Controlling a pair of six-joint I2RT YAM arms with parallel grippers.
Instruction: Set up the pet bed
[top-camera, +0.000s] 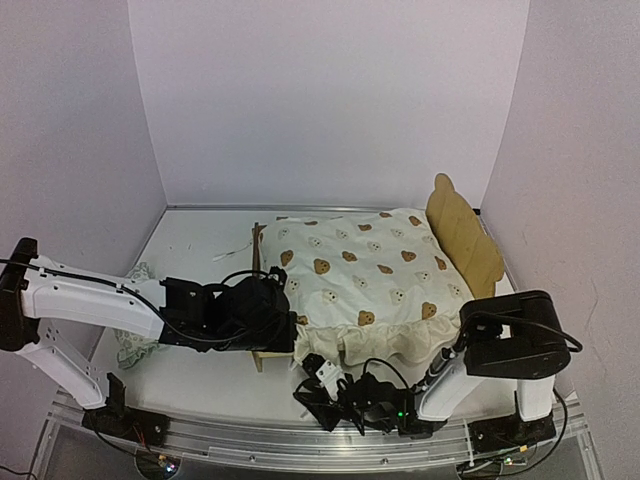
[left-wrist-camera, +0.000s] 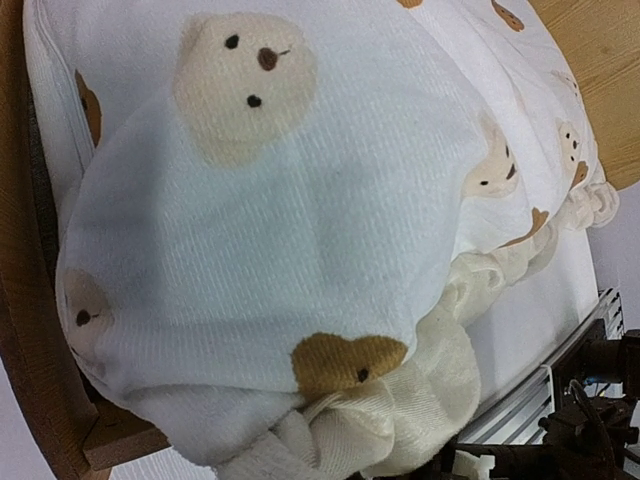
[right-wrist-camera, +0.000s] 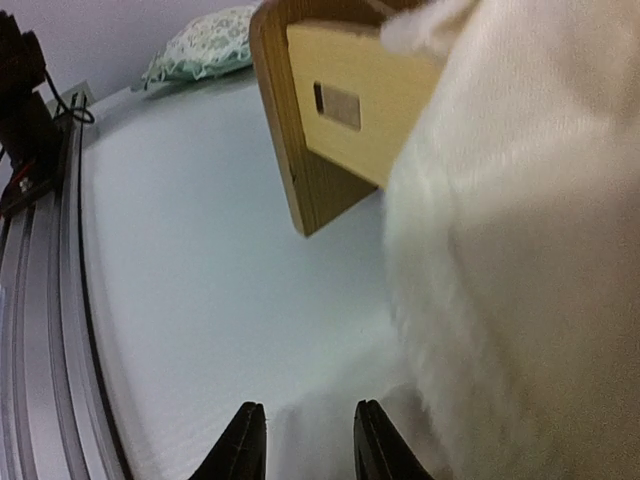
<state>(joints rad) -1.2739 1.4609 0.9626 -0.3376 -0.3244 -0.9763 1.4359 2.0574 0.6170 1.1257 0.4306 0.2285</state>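
Pet bed (top-camera: 465, 235) stands on table (top-camera: 200, 240), right of table centre, draped with cover (top-camera: 370, 280). Left gripper (top-camera: 270, 312) at mid-table, closed; any hold not discernible. Right gripper (right-wrist-camera: 305, 445) at table's near edge, part open, nothing clearly gripped.

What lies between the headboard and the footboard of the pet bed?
The cream bear-print cover fills the pet bed there, shown in the top external view.

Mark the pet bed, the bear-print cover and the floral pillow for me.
pet bed (top-camera: 466, 232), top view, on the rounded plywood headboard.
bear-print cover (top-camera: 360, 275), top view, middle of its upper face.
floral pillow (right-wrist-camera: 205, 45), right wrist view, centre of the patterned face.
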